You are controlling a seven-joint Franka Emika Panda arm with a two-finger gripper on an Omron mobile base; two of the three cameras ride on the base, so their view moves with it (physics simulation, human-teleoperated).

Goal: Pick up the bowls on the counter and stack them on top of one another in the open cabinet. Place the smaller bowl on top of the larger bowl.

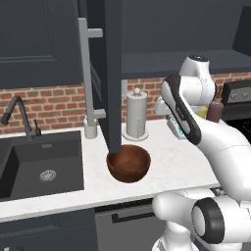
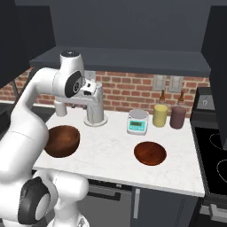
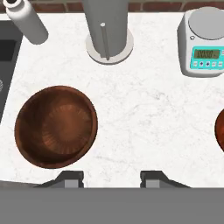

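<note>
On the white counter (image 2: pixel 111 146) we see the larger bowl (image 2: pixel 62 140) at left and the smaller bowl (image 2: pixel 150 153) well apart at right. A kitchen scale (image 2: pixel 138 122) and two jars (image 2: pixel 169 116) stand behind.

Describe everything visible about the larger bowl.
The larger bowl is wide, deep and round, dark reddish-brown with a wood-like look and faint ridges radiating inside. It stands upright and empty on the white counter, between the dark sink and the paper towel holder, touching neither. The gripper hovers above, jaws apart, clear of it.
</note>
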